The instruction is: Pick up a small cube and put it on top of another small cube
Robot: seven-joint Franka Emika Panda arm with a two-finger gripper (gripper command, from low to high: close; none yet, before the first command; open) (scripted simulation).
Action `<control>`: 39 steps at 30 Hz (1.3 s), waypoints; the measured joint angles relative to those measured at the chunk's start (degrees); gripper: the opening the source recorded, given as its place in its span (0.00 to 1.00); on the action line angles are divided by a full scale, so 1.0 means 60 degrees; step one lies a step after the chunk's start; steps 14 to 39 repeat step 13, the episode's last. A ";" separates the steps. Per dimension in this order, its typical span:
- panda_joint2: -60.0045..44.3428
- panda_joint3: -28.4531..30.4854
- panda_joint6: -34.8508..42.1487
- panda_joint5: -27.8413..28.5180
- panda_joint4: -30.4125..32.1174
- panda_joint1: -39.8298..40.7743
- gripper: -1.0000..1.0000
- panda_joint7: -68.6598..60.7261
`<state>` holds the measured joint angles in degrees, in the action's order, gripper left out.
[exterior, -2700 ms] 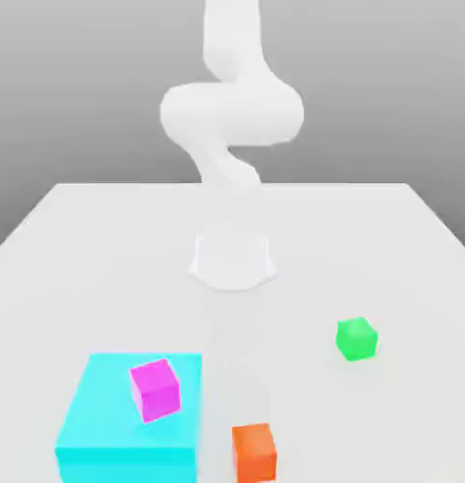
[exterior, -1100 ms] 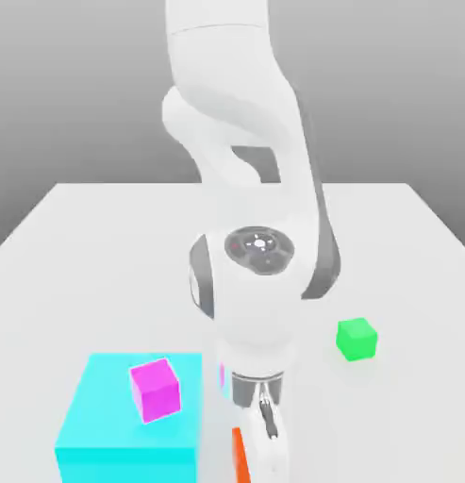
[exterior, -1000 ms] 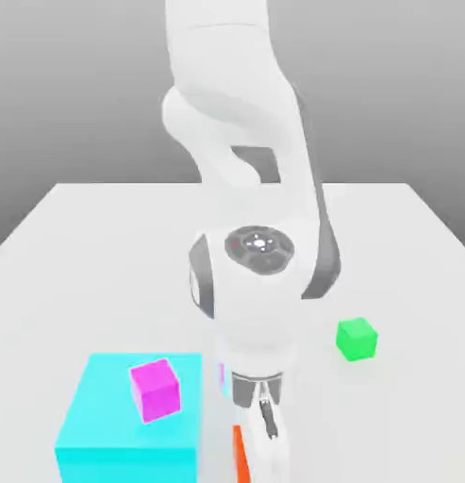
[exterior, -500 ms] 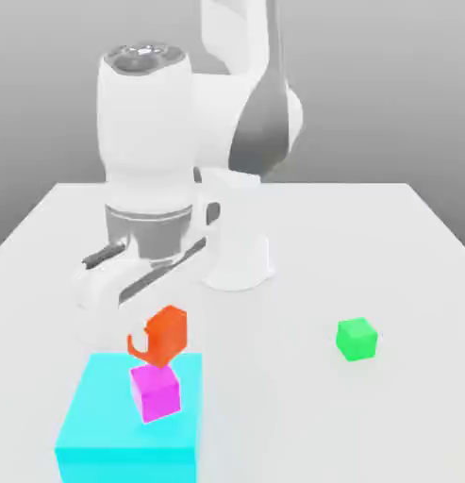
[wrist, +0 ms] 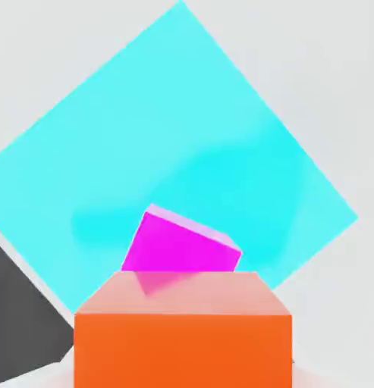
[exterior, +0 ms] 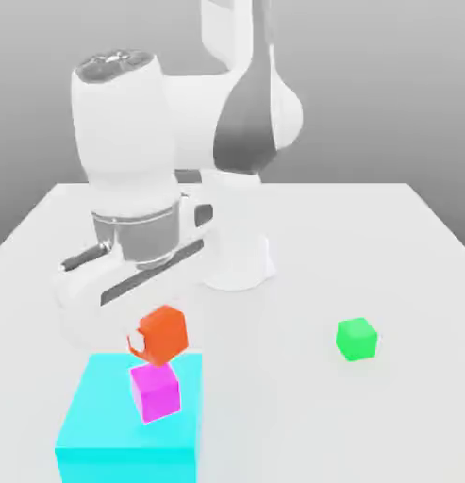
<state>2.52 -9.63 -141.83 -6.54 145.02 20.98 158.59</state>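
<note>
The small orange cube (exterior: 161, 334) hangs in the air, tilted, with my gripper (exterior: 157, 338) shut on it. Directly under it stands the small magenta cube (exterior: 155, 392), on top of the large flat cyan block (exterior: 94, 424). The orange cube's underside is at or just over the magenta cube's top; I cannot tell whether they touch. The hand view looks down past the orange cube (wrist: 182, 337) onto the magenta cube (wrist: 182, 246) and the cyan block (wrist: 174, 144). The orange cube hides part of the fingers.
A small green cube (exterior: 356, 339) sits alone on the white table (exterior: 387, 264) at the exterior view's right. The arm's white base (exterior: 234, 259) stands at the table's middle, behind the cyan block.
The orange cube was lifted from the table's front and carried over the magenta cube. In the last half second the hand tilted slightly toward the exterior view's left while the cube stayed almost in place.
</note>
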 joint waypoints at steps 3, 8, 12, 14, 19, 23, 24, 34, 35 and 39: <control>-0.0159 -0.0019 -0.0148 -0.0002 0.0029 0.0012 0.00 0.0000; -0.0405 -0.0135 -0.0402 0.0116 0.0079 0.0126 0.00 0.0088; -0.0571 -0.0019 -0.0609 0.0316 0.0121 0.0019 0.00 0.0235; -0.0607 -0.0002 -0.0661 0.0379 0.0131 0.0011 0.00 0.0281; -0.0607 -0.0002 -0.0661 0.0379 0.0131 0.0011 0.00 0.0281; -0.0607 -0.0002 -0.0661 0.0379 0.0131 0.0011 0.00 0.0281; -0.0607 -0.0002 -0.0661 0.0379 0.0131 0.0011 0.00 0.0281; -0.0607 -0.0002 -0.0661 0.0379 0.0131 0.0011 0.00 0.0281; -0.0607 -0.0002 -0.0661 0.0379 0.0131 0.0011 0.00 0.0281; -0.0607 -0.0002 -0.0661 0.0379 0.0131 0.0011 0.00 0.0281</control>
